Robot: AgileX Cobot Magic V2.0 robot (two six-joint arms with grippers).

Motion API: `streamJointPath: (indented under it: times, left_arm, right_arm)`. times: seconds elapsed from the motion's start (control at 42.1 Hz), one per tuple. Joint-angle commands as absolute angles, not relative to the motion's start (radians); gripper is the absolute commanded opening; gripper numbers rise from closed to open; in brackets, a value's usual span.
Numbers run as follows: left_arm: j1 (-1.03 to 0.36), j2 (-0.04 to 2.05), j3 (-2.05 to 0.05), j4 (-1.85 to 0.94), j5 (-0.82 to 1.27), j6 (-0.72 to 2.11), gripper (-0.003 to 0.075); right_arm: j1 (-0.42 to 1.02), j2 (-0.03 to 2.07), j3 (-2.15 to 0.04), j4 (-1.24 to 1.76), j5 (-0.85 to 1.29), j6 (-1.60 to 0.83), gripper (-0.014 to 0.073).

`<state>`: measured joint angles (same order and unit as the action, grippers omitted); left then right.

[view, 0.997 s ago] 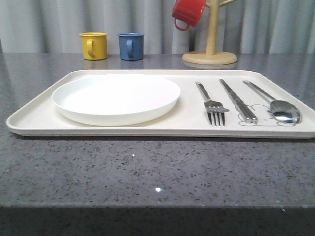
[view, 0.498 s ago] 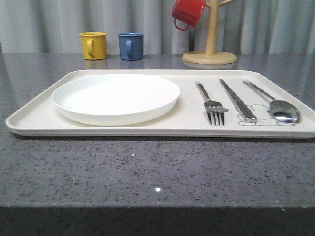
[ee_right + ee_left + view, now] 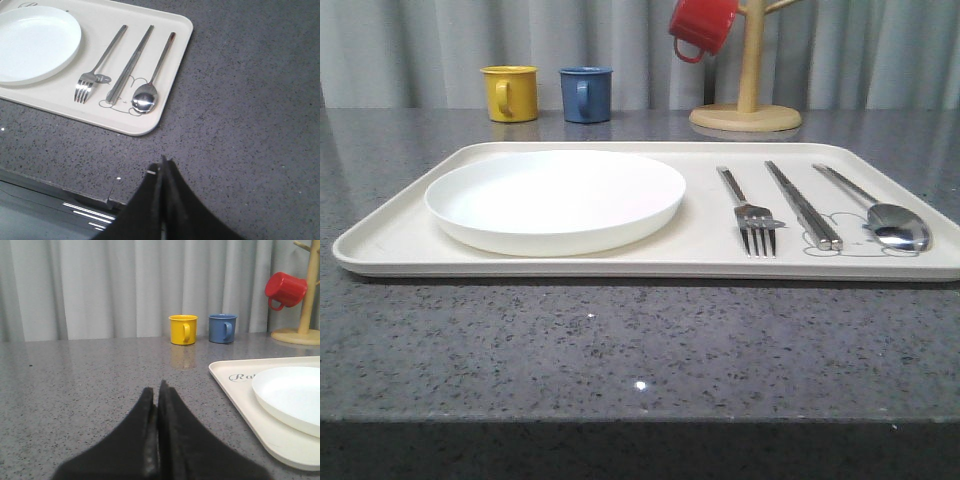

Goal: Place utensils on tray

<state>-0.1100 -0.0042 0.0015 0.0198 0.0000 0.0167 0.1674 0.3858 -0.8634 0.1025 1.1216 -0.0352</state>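
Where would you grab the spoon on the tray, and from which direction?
Grip the spoon across its slim straight handle, about midway, coming straight down from above. It lies flat on the tray, so only the handle's two edges offer a pinch. Chopsticks lie close alongside, so keep the pincer opening narrow.

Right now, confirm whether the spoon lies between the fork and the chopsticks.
No: the chopsticks lie between the fork and the spoon.

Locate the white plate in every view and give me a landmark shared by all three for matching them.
Front view: the white plate lies on the left part of the tray, left of the fork.
Left wrist view: the plate sits at the right edge, cut off by the frame.
Right wrist view: the plate is at the upper left corner.
Shared landmark: the cream tray under it.
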Motion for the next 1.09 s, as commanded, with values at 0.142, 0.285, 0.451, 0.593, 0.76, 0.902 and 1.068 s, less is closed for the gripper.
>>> streamJointPath:
  times: [0.142,0.285,0.451,0.593,0.76,0.902,1.068]
  left_arm:
    - [-0.11,-0.026,0.02,0.006,-0.088,0.018,-0.002]
    - [-0.11,-0.026,0.02,0.006,-0.088,0.018,-0.002]
    - [-0.11,-0.026,0.02,0.006,-0.088,0.018,-0.002]
    - [-0.11,-0.026,0.02,0.006,-0.088,0.018,-0.002]
    - [-0.11,-0.026,0.02,0.006,-0.088,0.018,-0.002]
    - [-0.11,-0.026,0.02,0.006,-0.088,0.018,-0.002]
    - [-0.11,-0.024,0.02,0.006,-0.088,0.018,-0.002]
  right_arm:
    - [0.163,0.399,-0.886,0.1,1.057,-0.039,-0.0116]
    - [0.163,0.399,-0.886,0.1,1.057,-0.039,-0.0116]
    - [0.163,0.399,-0.886,0.1,1.057,-0.039,-0.0116]
    - [0.101,0.287,-0.659,0.006,0.728,-0.052,-0.0116]
    - [0.042,0.079,-0.221,0.021,0.309,-0.052,-0.0116]
    - [0.016,-0.004,-0.034,0.021,0.149,-0.052,-0.0116]
    - [0.013,-0.028,0.027,0.023,0.033,-0.052,-0.0116]
